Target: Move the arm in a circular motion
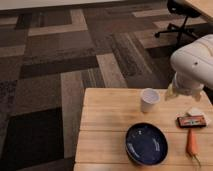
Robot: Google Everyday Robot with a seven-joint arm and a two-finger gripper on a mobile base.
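patterned carpet [50,75] in brown and grey strips fills the left and upper part of the frame. a wooden table [105,130] takes up the lower middle and right, its left edge near the centre of the frame. on it, low and just right of centre, sits a dark blue bowl [146,144]. above the bowl, near the table's far edge, a white cup [149,100] stands upright, apart from the bowl.

right of the cup the gripper [184,93] hangs over the table's far right part, tan and pointing down, near the cup but not touching it. it is part open; nothing is seen held in it. below it on the table lie a small white lump [195,112], a dark packet [191,121] just beneath that, and a carrot [191,142] lower still, near the right edge of the frame.

the arm [197,62] comes in from the right edge at mid height, thick and off-white, bending down to the gripper. in the upper right corner a black office chair [177,17] stands on the carpet, well behind the arm.
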